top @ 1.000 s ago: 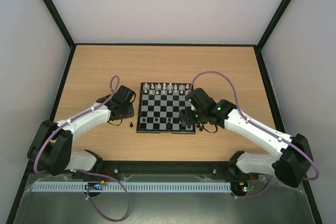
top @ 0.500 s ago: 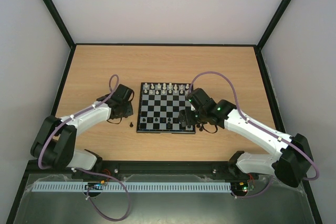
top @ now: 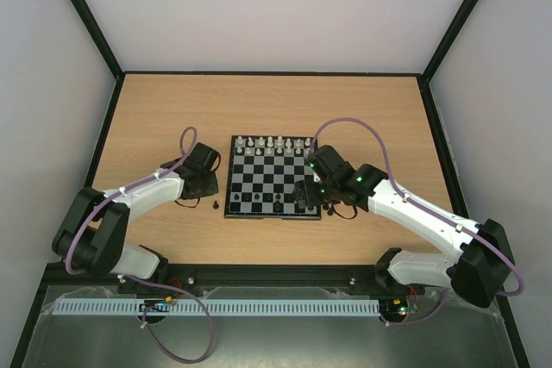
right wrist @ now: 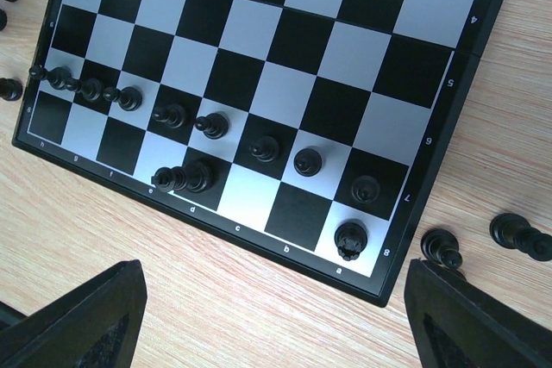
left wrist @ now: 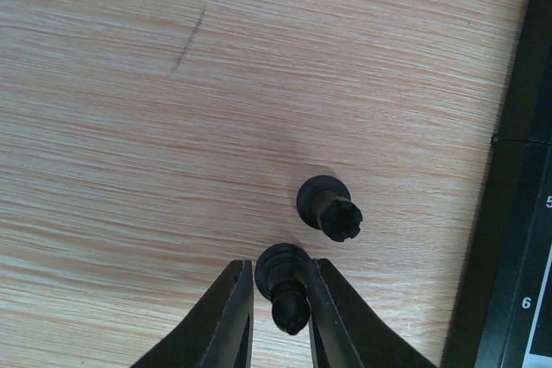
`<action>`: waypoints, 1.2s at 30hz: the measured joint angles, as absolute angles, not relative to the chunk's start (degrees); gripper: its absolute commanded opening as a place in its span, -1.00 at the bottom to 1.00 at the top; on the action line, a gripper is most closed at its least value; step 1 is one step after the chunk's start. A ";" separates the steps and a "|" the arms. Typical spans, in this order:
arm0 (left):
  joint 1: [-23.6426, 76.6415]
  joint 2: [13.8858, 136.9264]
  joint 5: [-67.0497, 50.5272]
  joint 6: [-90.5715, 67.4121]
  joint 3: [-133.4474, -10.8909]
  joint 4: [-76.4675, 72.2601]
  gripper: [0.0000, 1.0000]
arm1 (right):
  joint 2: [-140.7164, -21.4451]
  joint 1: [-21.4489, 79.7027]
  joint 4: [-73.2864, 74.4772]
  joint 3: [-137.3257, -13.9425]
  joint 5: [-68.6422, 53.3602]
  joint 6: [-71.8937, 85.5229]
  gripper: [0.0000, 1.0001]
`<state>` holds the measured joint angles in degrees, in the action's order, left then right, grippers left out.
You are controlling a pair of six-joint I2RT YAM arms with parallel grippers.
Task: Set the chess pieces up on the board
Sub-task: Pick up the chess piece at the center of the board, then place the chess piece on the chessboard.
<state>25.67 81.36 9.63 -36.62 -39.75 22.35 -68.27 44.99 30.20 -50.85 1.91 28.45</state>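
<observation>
Left tool (left wrist: 282,271): over the counter (left wrist: 129,127), left of the board; its two fingers (left wrist: 231,321) are pressed against either side of a black piece's base.
Black piece (left wrist: 289,295): round base and rounded tip, held between the left tool's fingers; its kind cannot be told.
Black rook (left wrist: 330,207): on the bare counter just beyond the held piece, near it but apart, with a notched top.
Board (top: 259,180): in the middle of the counter between the two arms, its black border just right of the rook.
White pieces (top: 274,144): in two rows along the board's far edge.
Black pawns (right wrist: 211,125): in one row along rank 7, second row in from the near edge.
Back-rank pieces (right wrist: 183,178): a tall one on d8, and a second rook (right wrist: 351,239) on a8.
Right tool (right wrist: 272,269): above the board's near right corner, fingers spread wide with nothing between them.
Loose black pieces (right wrist: 440,249): on the counter beside the board, two past its a-file side and a few past its h-file side.
</observation>
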 measured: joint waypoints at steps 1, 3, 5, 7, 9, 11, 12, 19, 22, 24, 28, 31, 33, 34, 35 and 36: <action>25.67 81.36 9.65 -36.64 -39.68 22.35 -0.68 | -68.27 44.99 30.17 -50.85 1.91 28.45 0.65; 25.67 81.36 9.69 -36.77 -39.66 22.37 -0.70 | -68.27 44.99 30.11 -50.83 1.91 28.45 0.65; 25.67 81.36 9.80 -36.86 -39.66 22.37 -0.73 | -68.27 44.99 30.09 -50.83 1.91 28.45 0.65; 25.67 81.36 10.02 -36.88 -39.66 22.37 -0.82 | -68.27 44.99 30.09 -50.83 1.91 28.45 0.65; 25.67 81.34 10.15 -36.86 -39.66 22.37 -0.88 | -68.27 44.99 30.09 -50.83 1.89 28.45 0.65; 25.69 81.34 10.26 -36.80 -39.66 22.41 -0.93 | -68.27 44.99 30.09 -50.83 1.89 28.45 0.65; 25.67 81.32 10.33 -36.86 -39.66 22.50 -0.94 | -68.27 44.99 30.09 -50.83 1.89 28.45 0.64; 27.29 77.36 11.14 -37.08 -40.60 26.74 -0.95 | -68.27 44.99 30.09 -50.81 1.89 28.45 0.64; 30.28 75.61 11.60 -37.71 -43.27 29.85 -0.95 | -68.27 44.99 30.09 -50.81 1.89 28.45 0.65; 32.53 75.00 12.08 -38.02 -46.26 32.47 -0.94 | -68.27 44.99 30.09 -50.81 1.89 28.45 0.64; 37.04 73.97 12.53 -38.61 -52.71 36.47 -0.94 | -68.27 44.99 30.09 -50.81 1.91 28.45 0.64; 40.27 73.78 12.69 -39.11 -56.01 38.83 -0.93 | -68.27 44.99 30.06 -50.81 2.04 28.47 0.65; 42.72 73.80 12.67 -39.51 -57.23 40.12 -0.92 | -68.27 44.99 30.09 -50.81 2.35 28.47 0.65; 43.79 73.89 12.58 -39.70 -57.49 40.64 -0.92 | -68.27 44.99 30.09 -50.81 2.66 28.49 0.65; 44.86 74.13 12.56 -40.01 -57.80 41.19 -0.92 | -68.27 44.99 30.09 -50.81 2.94 28.49 0.66; 46.04 74.70 12.60 -40.29 -58.17 41.67 -0.92 | -68.27 44.99 30.09 -50.81 3.33 28.49 0.65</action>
<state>46.04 74.70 12.60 -40.29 -58.17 41.67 -68.27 44.99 30.09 -50.81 3.33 28.49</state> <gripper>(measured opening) 0.103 0.825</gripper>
